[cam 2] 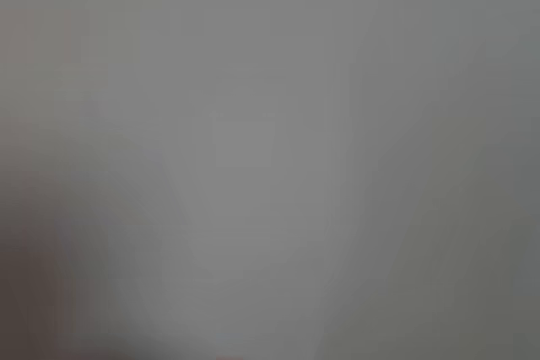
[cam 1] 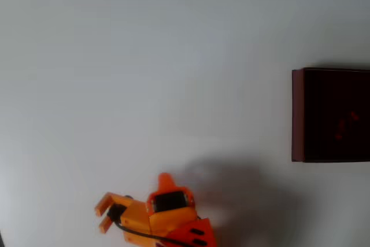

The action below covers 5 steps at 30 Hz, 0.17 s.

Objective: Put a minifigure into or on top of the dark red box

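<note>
Jaws [cam 1: 103, 213]: orange, two fingers standing apart with bare surface between them, nothing held; low in the overhead view, pointing left.
Surface [cam 1: 173, 73]: plain white, shadowed beside the arm.
Dark red box [cam 1: 298, 114]: right edge of the overhead view, well apart from the jaws.
Minifigure [cam 1: 346, 125]: faint red shape inside the box's dark interior; details indistinct.
Wrist view: blurred grey.

Soft overhead light — wrist view blurred
</note>
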### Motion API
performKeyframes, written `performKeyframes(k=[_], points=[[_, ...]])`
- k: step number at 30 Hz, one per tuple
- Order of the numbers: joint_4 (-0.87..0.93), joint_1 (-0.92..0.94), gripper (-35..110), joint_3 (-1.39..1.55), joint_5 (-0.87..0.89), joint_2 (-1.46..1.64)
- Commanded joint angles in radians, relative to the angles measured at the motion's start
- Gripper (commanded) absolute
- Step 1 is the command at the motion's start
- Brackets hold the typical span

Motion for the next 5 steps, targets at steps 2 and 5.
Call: performKeyframes(k=[2, 5], points=[[0.009, -0.006, 0, 0.006, -0.002, 0.008], [0.009, -0.006, 0, 0.006, -0.002, 0.008]])
